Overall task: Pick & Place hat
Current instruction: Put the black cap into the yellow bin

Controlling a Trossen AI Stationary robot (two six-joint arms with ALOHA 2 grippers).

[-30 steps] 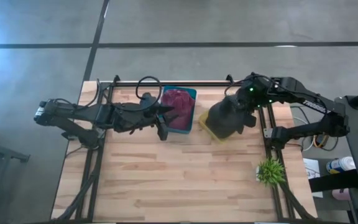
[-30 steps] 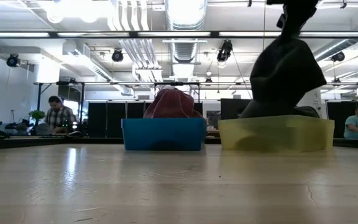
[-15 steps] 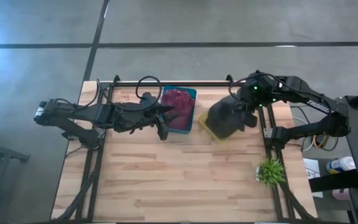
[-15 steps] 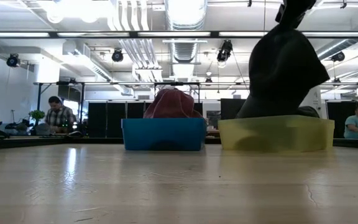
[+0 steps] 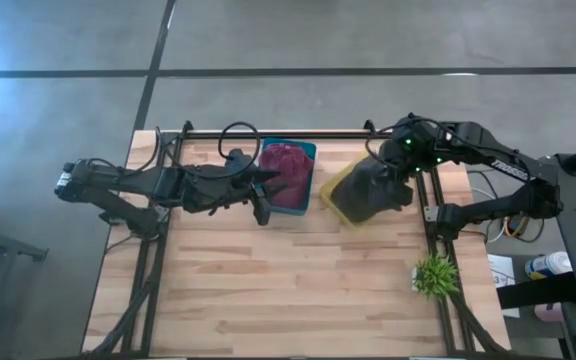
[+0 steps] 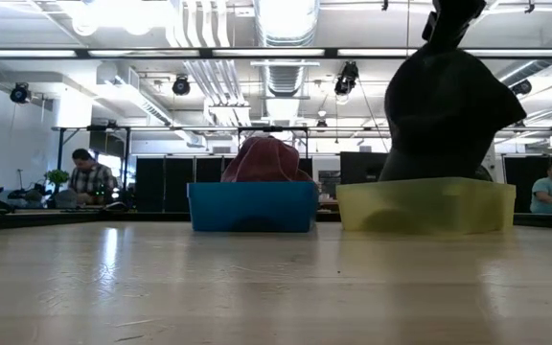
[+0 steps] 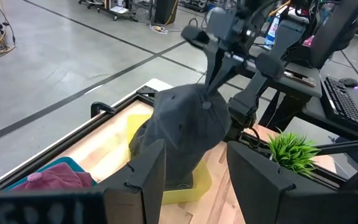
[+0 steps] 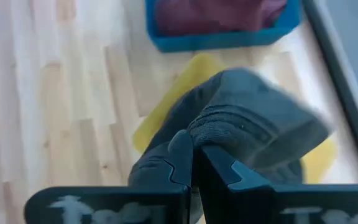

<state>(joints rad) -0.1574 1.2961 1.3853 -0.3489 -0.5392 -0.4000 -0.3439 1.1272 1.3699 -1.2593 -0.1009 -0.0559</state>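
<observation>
Right end effector (image 5: pixel 400 168) clamps the grey hat (image 5: pixel 370 190) above the yellow bin (image 5: pixel 334 187), upper right; release remains.

Since 1 second ago the right gripper (image 5: pixel 400 160), pinched shut on the crown of the dark grey hat (image 5: pixel 370 192), has drifted a little toward the right side of the surface and carried the hat with it. From above, more of the yellow bin (image 5: pixel 332 187) now shows at the hat's left. In the low view the hat (image 6: pixel 446 115) hangs straighter and fuller over the bin (image 6: pixel 425 205), its lower edge slightly narrower behind the rim.
</observation>
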